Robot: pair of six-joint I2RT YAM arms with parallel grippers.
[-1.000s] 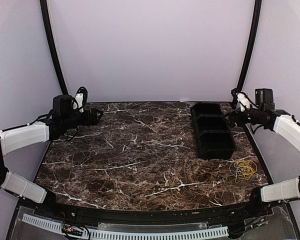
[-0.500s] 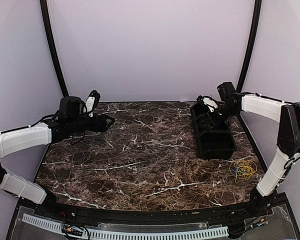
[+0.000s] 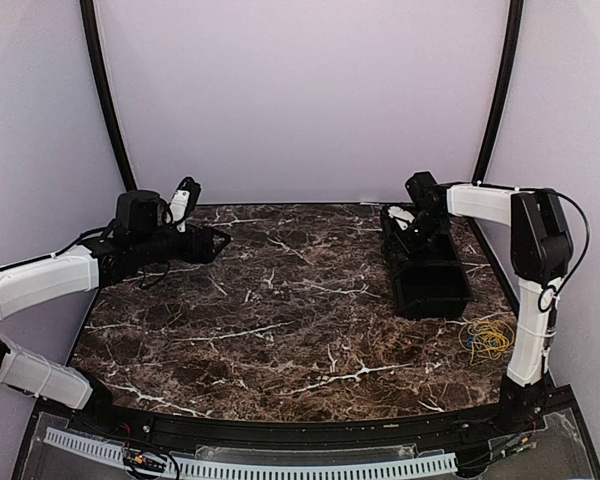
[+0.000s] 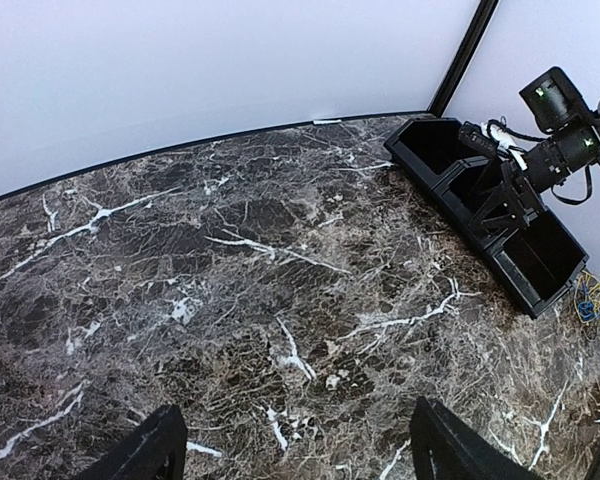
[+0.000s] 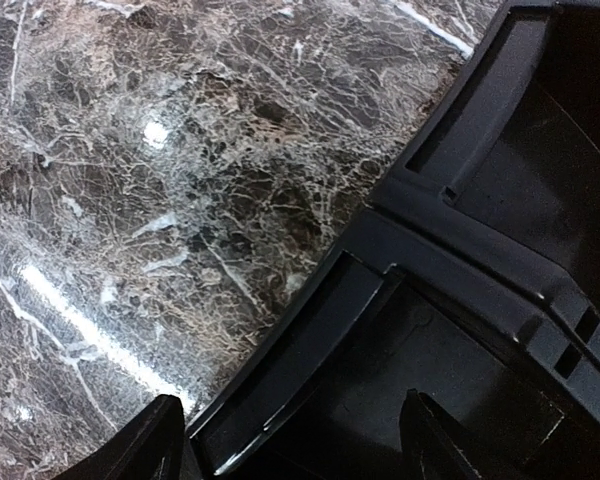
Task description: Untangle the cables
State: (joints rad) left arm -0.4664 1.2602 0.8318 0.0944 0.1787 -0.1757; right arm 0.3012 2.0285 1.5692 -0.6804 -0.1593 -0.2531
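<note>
Since half a second ago the right arm has swung further in toward the middle. Its forearm has turned until the long white link stands nearly upright at the table's 3 o'clock edge, and the right gripper (image 3: 410, 228) has come down lower over the black bin tray (image 3: 432, 305). The left arm has barely shifted, and the cables (image 3: 487, 339) lie where they lay before. They form a small loose heap of yellow with some blue in it at about 4 o'clock on the marble table (image 3: 280, 320), just beyond the near end of the tray and well apart from both grippers. From its upright link, the right arm's upper white link reaches level toward 9 o'clock, and the wrist dips down over the far and middle compartments at about 2 o'clock. In the right wrist view the right gripper (image 5: 295, 442) shows its two fingers spread wide with nothing between them, looking down on the tray's rim and a divider (image 5: 380, 230) where the tray meets the marble. We cannot tell whether it touches the tray. The left arm stretches low from the near left corner toward 10 o'clock, with its forearm nearly level and the left gripper (image 3: 215, 241) pointing toward 3 o'clock above the marble. In its own view the left gripper (image 4: 295, 455) has its fingers wide apart and empty, facing across the table to the tray (image 4: 540, 298), the right gripper (image 4: 500, 192) and the cables (image 4: 595, 305) at the far right.
</note>
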